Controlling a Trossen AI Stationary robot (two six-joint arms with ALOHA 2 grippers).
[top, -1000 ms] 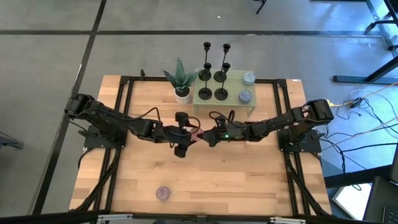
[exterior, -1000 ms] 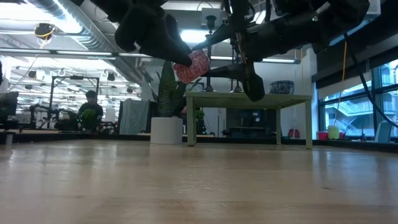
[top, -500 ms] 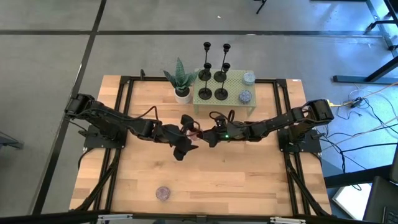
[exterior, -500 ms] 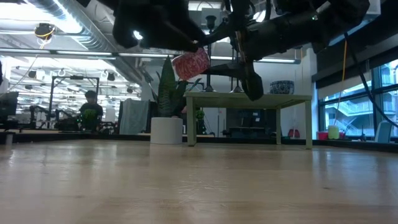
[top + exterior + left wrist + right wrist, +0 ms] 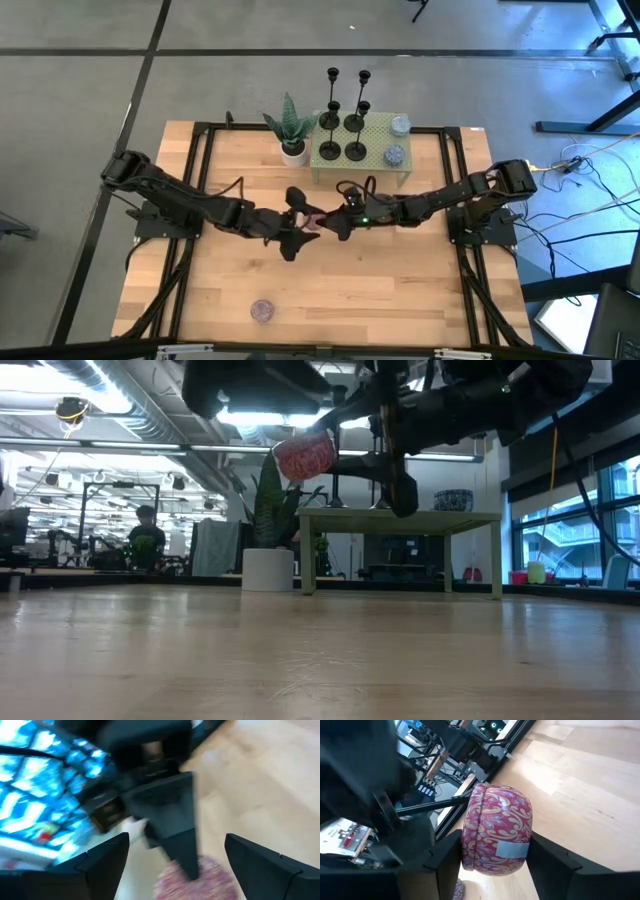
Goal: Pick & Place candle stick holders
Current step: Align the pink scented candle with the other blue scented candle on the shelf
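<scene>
Four black candle stick holders (image 5: 343,122) stand on their round bases on a small green table (image 5: 375,140) at the far side. No gripper is near them. My right gripper (image 5: 325,221) is shut on a red patterned tin (image 5: 497,832) above mid table. The tin also shows in the low view (image 5: 303,455). My left gripper (image 5: 298,223) is open right beside it. Its fingers stand wide on either side of the tin (image 5: 197,880) in the left wrist view. My right gripper pinches the tin's lid and base between its two fingers (image 5: 445,865). The fingers come about level from the table's right. The tin is lifted clear of the table and sits tilted in the hold.
A spiky green plant in a white pot (image 5: 291,130) stands left of the green table. Two small tins (image 5: 398,140) sit on the green table's right side. Another tin (image 5: 262,310) lies near the table's near edge.
My left gripper has turned about its wrist next to the tin and has risen a little. In the low view the tin has gone slightly up and has tipped. My right arm has stayed nearly where it was.
</scene>
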